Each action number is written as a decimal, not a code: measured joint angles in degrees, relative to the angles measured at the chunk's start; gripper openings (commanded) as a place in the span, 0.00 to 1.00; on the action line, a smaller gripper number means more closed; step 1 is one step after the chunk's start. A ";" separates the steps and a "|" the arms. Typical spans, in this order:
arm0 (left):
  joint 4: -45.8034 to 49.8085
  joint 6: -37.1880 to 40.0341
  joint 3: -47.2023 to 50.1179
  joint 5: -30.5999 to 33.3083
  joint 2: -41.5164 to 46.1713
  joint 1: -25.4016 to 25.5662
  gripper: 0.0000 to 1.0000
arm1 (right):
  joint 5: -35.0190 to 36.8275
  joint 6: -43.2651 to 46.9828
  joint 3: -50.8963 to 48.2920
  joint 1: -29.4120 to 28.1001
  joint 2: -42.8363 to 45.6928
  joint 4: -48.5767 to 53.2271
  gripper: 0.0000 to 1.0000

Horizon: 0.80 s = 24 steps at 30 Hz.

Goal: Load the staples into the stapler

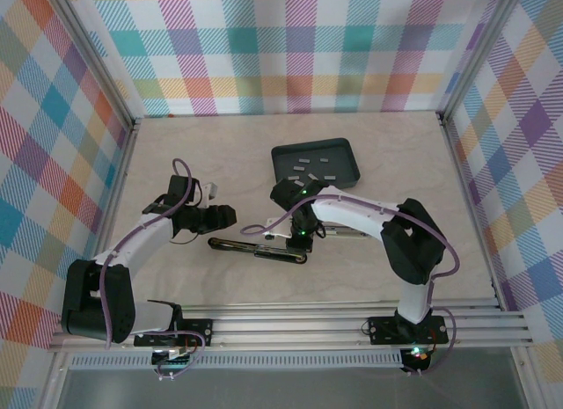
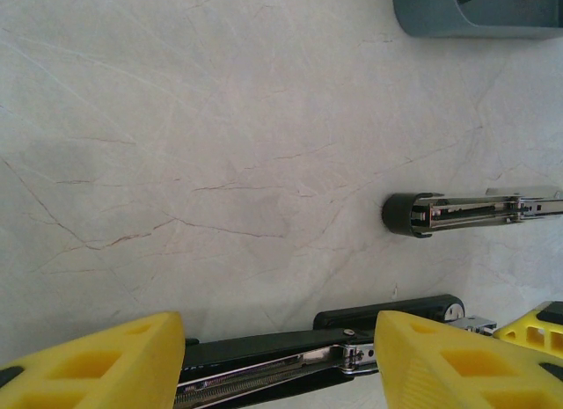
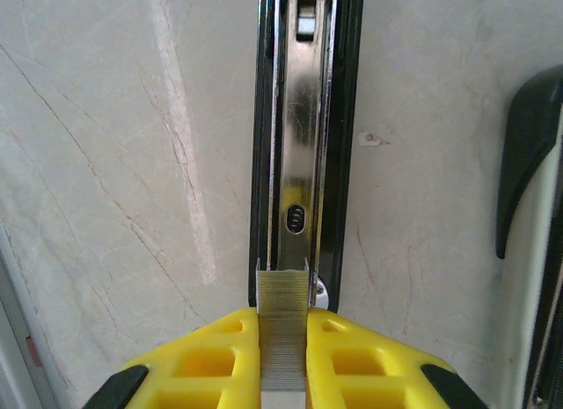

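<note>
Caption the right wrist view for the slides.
Right gripper, shut on a strip of staples, lines it up with the metal channel of the open stapler on the pale tabletop.

My left arm reaches from its base up and inward, elbow bent, wrist turned toward the middle. I see the left gripper [image 1: 220, 218] [image 2: 280, 339] with its yellow fingers [image 2: 97, 361] standing apart and nothing between them. My right arm folds at the elbow and stretches leftward, wrist tipped down. The right gripper [image 1: 302, 237] [image 3: 283, 317] is pinched tight on a strip of staples [image 3: 283, 356].
</note>
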State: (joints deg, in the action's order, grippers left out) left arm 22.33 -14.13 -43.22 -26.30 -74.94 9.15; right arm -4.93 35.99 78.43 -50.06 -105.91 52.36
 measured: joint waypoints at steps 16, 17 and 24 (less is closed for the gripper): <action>-0.02 0.00 0.00 -0.13 0.00 0.00 0.60 | 0.42 0.04 0.04 0.00 -1.44 0.26 0.15; -0.02 0.00 0.00 -0.24 0.00 0.00 0.60 | 0.39 0.04 0.04 0.00 -1.42 0.26 0.15; -0.04 0.00 0.00 -1.79 -0.76 0.00 0.60 | 0.61 0.02 0.04 0.00 -1.57 0.37 0.15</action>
State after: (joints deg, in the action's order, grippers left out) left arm 22.28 -14.13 -43.22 -28.10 -75.70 9.15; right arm -4.32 36.01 78.48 -50.06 -107.48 52.73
